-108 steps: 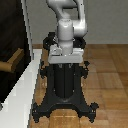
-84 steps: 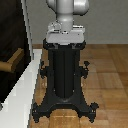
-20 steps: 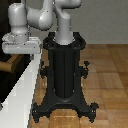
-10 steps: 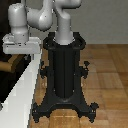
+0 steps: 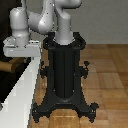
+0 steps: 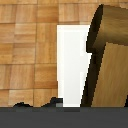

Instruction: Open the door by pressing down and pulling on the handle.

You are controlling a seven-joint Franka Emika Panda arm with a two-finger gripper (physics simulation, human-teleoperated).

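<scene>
The door (image 5: 6, 66) is a dark panel at the exterior view's far left, set in a white frame (image 5: 22, 92). My grey-white gripper (image 5: 19, 50) hangs over the frame's top edge, right by the door. Its fingers do not show apart, so I cannot tell whether it is open or shut. In the exterior view the handle shows just below the gripper. In the wrist view the tan handle (image 6: 107, 55) is large and close, a cylinder end with its bar, beside a white strip of the frame (image 6: 70, 65). No fingers show in the wrist view.
The black robot pedestal (image 5: 62, 75) with spreading feet stands in the middle on the wood floor (image 5: 107, 85). Its feet (image 6: 30, 105) also show in the wrist view. A dark grey band (image 6: 64, 117) crosses one edge of the wrist view.
Since 5.4 s ago the arm has swung from above the pedestal to the exterior view's left, over by the door. In the last second it has barely moved.
</scene>
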